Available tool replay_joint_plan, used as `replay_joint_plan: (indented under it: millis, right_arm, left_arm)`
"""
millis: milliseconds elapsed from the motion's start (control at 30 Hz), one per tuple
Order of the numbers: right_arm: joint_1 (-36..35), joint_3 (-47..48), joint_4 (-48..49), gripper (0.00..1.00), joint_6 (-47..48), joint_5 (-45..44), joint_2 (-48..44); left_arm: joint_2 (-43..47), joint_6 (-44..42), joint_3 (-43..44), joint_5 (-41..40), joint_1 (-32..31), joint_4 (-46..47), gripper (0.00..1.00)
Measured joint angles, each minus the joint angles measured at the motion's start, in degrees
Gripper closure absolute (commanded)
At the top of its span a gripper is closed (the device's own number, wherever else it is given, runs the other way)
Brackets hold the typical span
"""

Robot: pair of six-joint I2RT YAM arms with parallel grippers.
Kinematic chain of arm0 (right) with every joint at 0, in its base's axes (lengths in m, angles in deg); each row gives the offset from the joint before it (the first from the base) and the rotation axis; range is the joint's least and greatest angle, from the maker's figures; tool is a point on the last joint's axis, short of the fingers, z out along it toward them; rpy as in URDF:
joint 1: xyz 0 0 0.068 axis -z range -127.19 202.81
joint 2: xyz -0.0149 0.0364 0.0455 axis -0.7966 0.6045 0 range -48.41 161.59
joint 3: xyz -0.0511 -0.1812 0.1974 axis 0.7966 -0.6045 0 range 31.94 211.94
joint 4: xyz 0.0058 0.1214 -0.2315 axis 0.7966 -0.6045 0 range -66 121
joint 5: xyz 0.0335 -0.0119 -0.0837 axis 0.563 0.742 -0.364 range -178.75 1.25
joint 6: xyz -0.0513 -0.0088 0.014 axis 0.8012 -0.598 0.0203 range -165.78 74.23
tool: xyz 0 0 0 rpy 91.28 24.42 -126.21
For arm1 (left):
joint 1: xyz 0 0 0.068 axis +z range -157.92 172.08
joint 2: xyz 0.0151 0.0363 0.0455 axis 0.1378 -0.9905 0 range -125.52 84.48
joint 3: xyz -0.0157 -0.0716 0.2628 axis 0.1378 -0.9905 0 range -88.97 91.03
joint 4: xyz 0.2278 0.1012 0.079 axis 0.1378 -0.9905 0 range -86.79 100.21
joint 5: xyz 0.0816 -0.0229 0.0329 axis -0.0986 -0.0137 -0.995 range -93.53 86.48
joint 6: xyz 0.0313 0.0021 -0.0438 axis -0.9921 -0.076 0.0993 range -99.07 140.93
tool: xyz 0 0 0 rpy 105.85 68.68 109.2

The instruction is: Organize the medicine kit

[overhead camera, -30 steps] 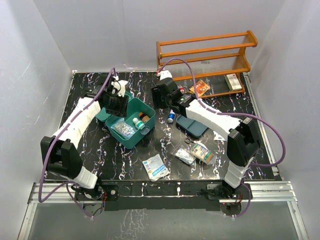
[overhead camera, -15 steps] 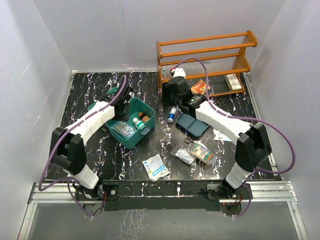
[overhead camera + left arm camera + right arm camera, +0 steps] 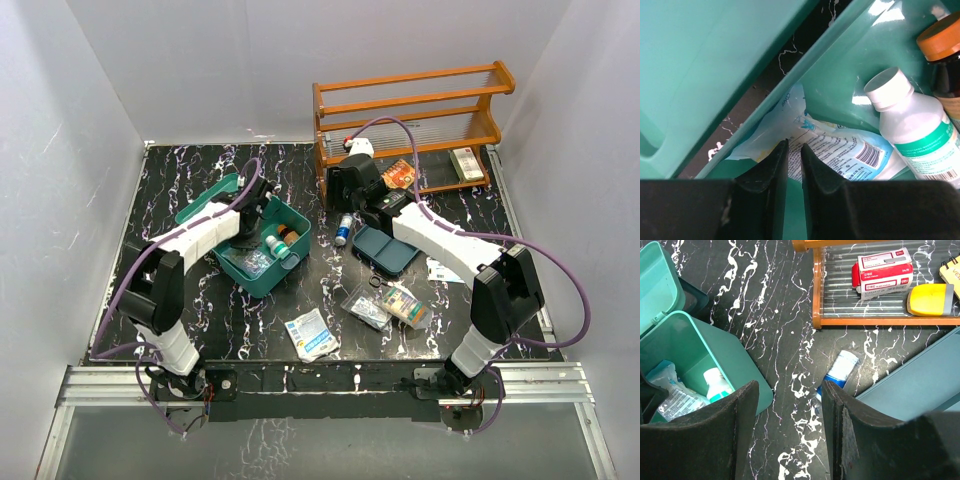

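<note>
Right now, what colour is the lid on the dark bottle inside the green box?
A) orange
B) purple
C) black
A: the left wrist view shows the dark bottle inside the medicine kit with an orange cap, next to the white bottle.

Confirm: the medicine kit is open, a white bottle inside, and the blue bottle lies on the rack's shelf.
No. The medicine kit is open, white bottle inside, but the blue bottle lies on the table before the rack, per the right wrist view.
</note>
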Motion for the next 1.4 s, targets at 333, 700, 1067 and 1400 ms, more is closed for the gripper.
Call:
replay_joint_plan:
  millis: [333,700,1067,1400]
  right_arm:
    - [0.74,-0.15,0.00,0.50,0.02,0.44,0.00]
    - [1.11,-0.15,0.00,0.50,0.02,1.29,0.07]
    - [1.38,-0.26,0.00,0.50,-0.02,1.51,0.07]
    - [1.62,-0.39,0.02,0.50,0.00,1.68,0.07]
  left_arm:
    - [-1.25,1.29,-4.22,4.24,1.14,3.08,0.85]
    - [-0.92,2.12,-6.19,12.48,2.25,6.23,0.83]
    - [8.63,-0.59,-6.14,6.97,2.25,9.40,0.77]
    - [7.76,-2.69,-6.14,-1.27,2.25,11.82,0.92]
